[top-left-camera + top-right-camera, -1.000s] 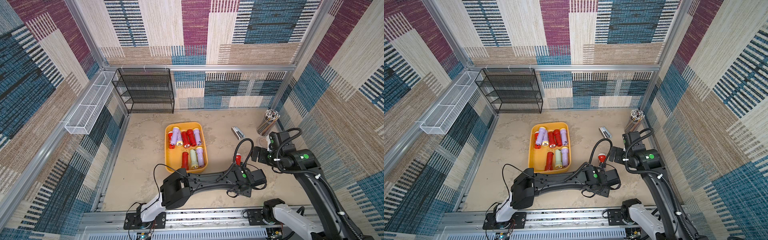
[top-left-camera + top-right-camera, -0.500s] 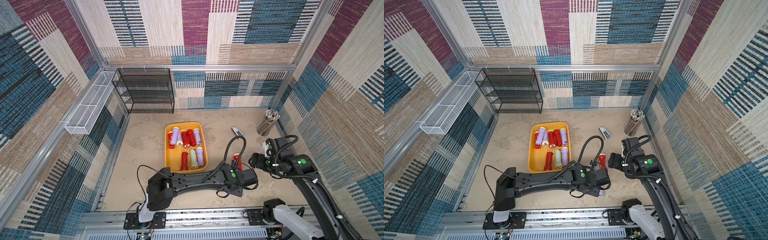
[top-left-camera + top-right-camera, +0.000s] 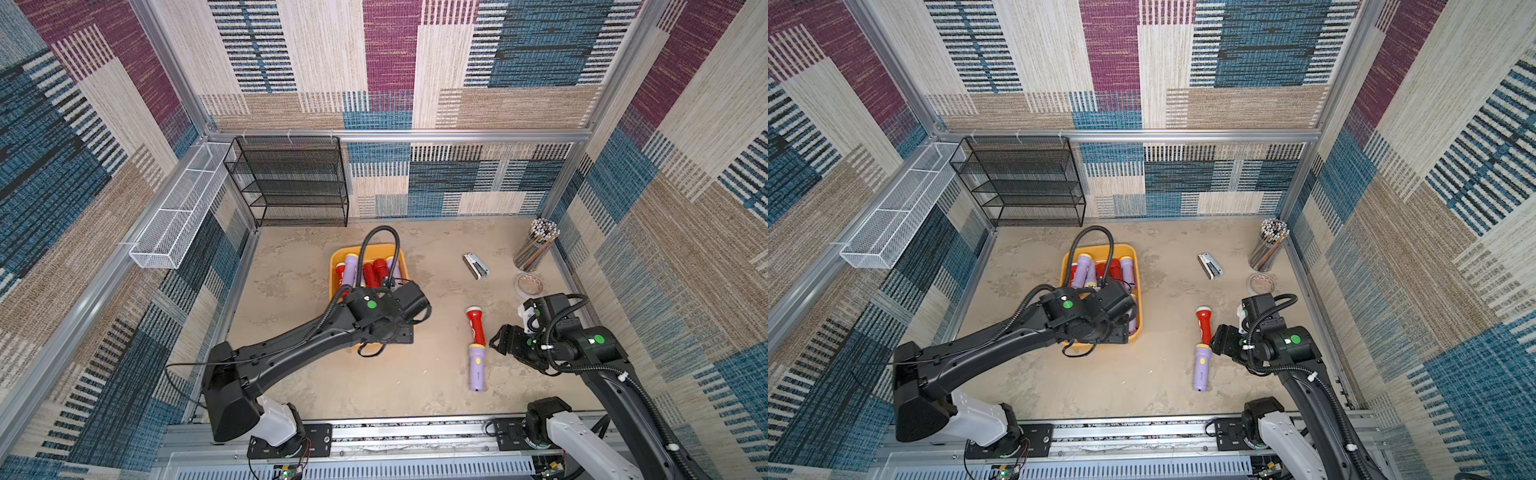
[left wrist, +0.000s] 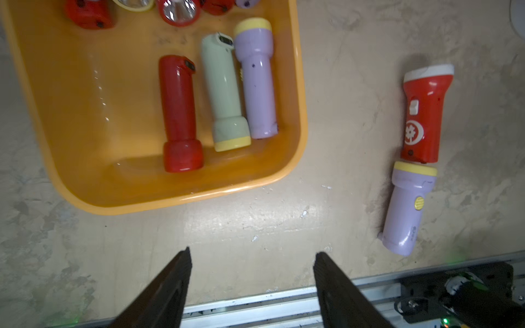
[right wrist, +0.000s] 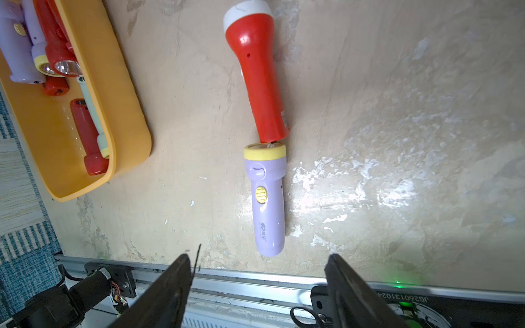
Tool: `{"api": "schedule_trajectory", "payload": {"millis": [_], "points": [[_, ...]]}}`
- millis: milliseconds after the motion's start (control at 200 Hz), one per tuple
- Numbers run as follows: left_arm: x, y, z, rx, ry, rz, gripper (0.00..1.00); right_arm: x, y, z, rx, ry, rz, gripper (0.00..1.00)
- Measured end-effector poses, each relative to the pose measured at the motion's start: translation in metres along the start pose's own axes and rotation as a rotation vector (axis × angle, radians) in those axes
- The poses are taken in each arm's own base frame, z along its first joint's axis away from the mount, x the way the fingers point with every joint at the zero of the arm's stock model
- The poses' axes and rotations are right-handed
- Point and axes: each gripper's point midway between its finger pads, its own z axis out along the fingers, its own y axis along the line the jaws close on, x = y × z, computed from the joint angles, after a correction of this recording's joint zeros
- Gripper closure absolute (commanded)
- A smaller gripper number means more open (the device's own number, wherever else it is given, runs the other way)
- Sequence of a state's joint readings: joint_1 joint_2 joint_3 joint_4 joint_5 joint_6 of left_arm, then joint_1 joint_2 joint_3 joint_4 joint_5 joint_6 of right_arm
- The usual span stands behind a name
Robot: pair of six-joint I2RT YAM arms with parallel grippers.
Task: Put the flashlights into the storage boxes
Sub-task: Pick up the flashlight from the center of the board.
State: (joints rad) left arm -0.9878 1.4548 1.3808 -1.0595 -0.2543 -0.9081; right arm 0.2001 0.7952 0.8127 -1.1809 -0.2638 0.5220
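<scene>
A shallow yellow-orange plastic tray with rounded corners (image 3: 378, 248) sits on the beige table, near the middle, in front of a black mesh shelf rack (image 3: 291, 183). The left arm reaches over the tray's near end and hides part of it in both top views. In the left wrist view, 3 torches lie side by side at that end of the tray (image 4: 301, 113): a red plastic flashlight (image 4: 179, 113), a pale green flashlight with a pale yellow head (image 4: 224, 93) and a lilac flashlight with a pale yellow head (image 4: 258, 82). More red and lilac ones lie at the far end.

2 torches are outside the tray, on the bare table to its right. A red flashlight with a white head (image 3: 476, 328) and a second lilac flashlight with a yellow head (image 3: 476, 368) lie end to end, the red one's tail touching the lilac one's head.

The left gripper (image 4: 252, 252) hangs over bare table just beside the tray's near rim, fingers spread and empty. The right gripper (image 5: 259, 255) sits just to the right of the 2 loose torches, jaws apart, gripping nothing.

A grey stapler (image 3: 476, 266), a clear cup of pencils (image 3: 534, 245) and a roll of clear tape (image 3: 530, 284) stand near the right wall.
</scene>
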Motion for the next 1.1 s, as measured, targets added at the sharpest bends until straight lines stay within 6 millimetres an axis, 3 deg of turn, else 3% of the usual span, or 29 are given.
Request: {"api": "schedule_trajectory", "payload": {"millis": [180,376,581,761,906,1097], "points": [[-0.025,0.043,-0.01,-0.032,-0.034,-0.055,0.26,0.002,-0.002,0.013,0.007,0.043,0.011,0.19],[-0.035,0.076,-0.005,-0.054,-0.009,-0.086,0.27,-0.002,-0.003,0.032,0.018,0.087,0.026,0.18],[-0.041,0.089,-0.002,-0.041,0.019,-0.098,0.27,-0.022,0.008,0.042,0.012,0.082,0.011,0.19],[-0.044,0.098,0.004,-0.044,0.031,-0.104,0.27,0.011,-0.007,0.066,0.042,0.172,0.005,0.23],[-0.045,0.105,0.008,-0.042,0.046,-0.118,0.27,0.037,-0.002,0.078,0.049,0.244,-0.031,0.24],[-0.051,0.113,0.013,-0.04,0.053,-0.138,0.28,0.045,0.007,0.084,0.054,0.265,-0.036,0.27]]}}
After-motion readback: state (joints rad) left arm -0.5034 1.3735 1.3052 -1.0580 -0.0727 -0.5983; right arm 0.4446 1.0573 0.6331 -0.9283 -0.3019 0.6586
